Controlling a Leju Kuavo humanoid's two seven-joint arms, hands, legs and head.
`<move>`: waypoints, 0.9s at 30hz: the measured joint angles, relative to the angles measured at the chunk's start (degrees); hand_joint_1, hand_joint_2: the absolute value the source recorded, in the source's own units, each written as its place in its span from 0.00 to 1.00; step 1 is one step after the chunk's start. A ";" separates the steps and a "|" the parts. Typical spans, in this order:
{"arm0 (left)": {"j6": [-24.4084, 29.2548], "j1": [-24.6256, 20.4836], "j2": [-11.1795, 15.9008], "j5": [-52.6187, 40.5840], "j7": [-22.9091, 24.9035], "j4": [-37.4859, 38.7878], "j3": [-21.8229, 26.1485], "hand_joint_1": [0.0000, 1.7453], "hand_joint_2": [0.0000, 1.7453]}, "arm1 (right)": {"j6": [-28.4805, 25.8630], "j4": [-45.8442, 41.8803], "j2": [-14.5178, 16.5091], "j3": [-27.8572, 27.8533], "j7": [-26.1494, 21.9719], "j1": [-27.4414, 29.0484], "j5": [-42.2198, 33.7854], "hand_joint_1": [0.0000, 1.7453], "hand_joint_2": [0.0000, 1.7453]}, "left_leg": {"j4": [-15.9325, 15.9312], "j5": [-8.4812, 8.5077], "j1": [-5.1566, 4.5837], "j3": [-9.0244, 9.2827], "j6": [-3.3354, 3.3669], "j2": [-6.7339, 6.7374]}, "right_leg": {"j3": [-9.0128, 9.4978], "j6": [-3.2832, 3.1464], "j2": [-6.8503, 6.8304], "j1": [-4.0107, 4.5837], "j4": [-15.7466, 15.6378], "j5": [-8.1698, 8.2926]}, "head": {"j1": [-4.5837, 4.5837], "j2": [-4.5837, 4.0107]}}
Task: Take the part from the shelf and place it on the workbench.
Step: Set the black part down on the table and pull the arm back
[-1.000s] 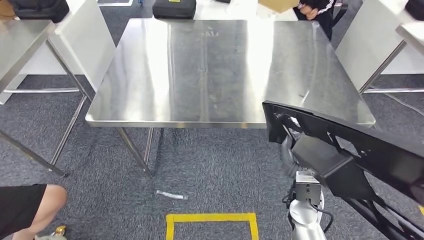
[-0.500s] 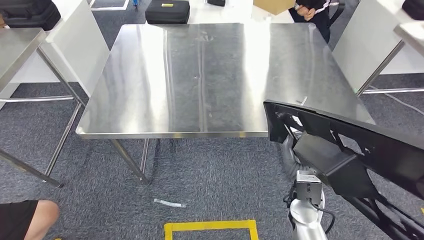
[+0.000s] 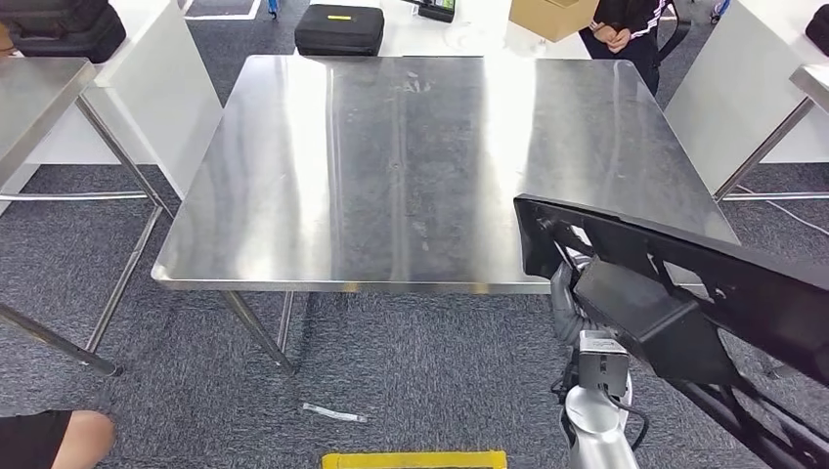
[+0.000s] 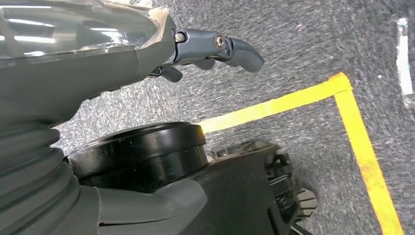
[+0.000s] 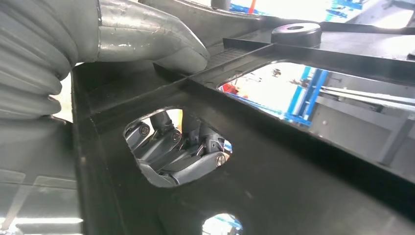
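A big black plastic part (image 3: 704,293), a frame with cut-outs, juts across the lower right of the head view, over the near right corner of the steel workbench (image 3: 391,166). My right hand (image 3: 564,305) grips it from below near its left end. In the right wrist view the grey thumb (image 5: 147,39) presses on the part (image 5: 293,147), and the dark fingers (image 5: 176,156) show through one of its holes. My left hand (image 4: 205,46) hangs above the carpet with its fingers apart and nothing in it.
Steel tables stand at the left (image 3: 39,88) and right (image 3: 816,78). Beyond the workbench are a black case (image 3: 339,27), a cardboard box (image 3: 552,15) and a person (image 3: 626,20). Yellow floor tape (image 3: 415,459), a small white strip (image 3: 332,412) and a person's knee (image 3: 49,440) lie near me.
The camera has moved toward the workbench, whose near edge now sits lower in the picture. The part stays in my right hand at the same spot in view.
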 joint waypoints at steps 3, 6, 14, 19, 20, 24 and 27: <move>-0.37 -0.03 0.10 -0.16 0.01 0.02 0.00 0.00 1.00 | -0.55 0.50 -0.21 0.17 -0.49 -0.42 -0.59 1.00 1.00 | 1.21 -0.55 -0.02 -0.04 -0.79 0.17 | 1.07 -1.51 0.20 -0.35 -0.30 0.06 | 0.00 0.01; -0.73 -0.02 0.18 -0.21 -0.07 0.02 0.00 0.00 1.00 | -1.09 0.91 -0.34 0.51 -0.71 -1.02 -0.93 1.00 1.00 | 9.67 -2.94 0.26 -5.11 -1.72 0.39 | 2.23 -2.57 0.27 -0.65 -0.48 -0.64 | -0.08 0.01; -1.04 -0.04 0.31 -0.72 0.02 0.07 -0.07 0.00 1.00 | -1.71 2.28 -0.75 1.29 -0.80 -1.29 -1.46 1.00 1.00 | 2.58 2.83 0.09 -6.46 -1.17 0.53 | 5.28 -2.04 0.63 -0.35 -0.61 -3.35 | -0.05 0.00; -0.95 -0.05 0.13 -0.62 0.05 0.12 -0.07 0.00 1.00 | -1.85 2.95 -1.08 1.64 -0.95 -1.45 -1.54 1.00 1.00 | 0.34 3.46 0.16 -4.24 0.88 0.47 | 5.16 -0.36 0.68 -0.06 2.09 -4.15 | 0.00 0.01; -0.95 -0.05 0.09 -0.62 0.04 0.13 -0.07 0.00 1.00 | -1.85 3.01 -1.14 1.69 -0.98 -1.57 -1.56 1.00 1.00 | 0.21 3.47 0.30 -3.60 1.07 0.53 | 4.30 -0.32 0.66 -0.09 3.88 -5.06 | 0.07 0.01; -0.95 -0.03 0.08 -0.56 0.06 0.13 -0.07 0.00 1.00 | -1.88 3.34 -1.45 1.82 -1.00 -1.52 -1.62 1.00 1.00 | 0.17 2.97 0.35 -3.24 1.38 0.43 | -2.36 -0.29 0.64 -0.26 14.27 -8.73 | 0.14 0.01; -0.92 -0.05 0.07 -0.50 0.06 0.13 -0.07 0.00 1.00 | -1.91 3.62 -1.64 1.94 -1.00 -1.28 -1.72 1.00 1.00 | 0.19 2.11 0.44 -2.36 1.13 0.12 | -3.63 1.07 0.59 -0.44 11.99 -6.01 | 0.14 0.00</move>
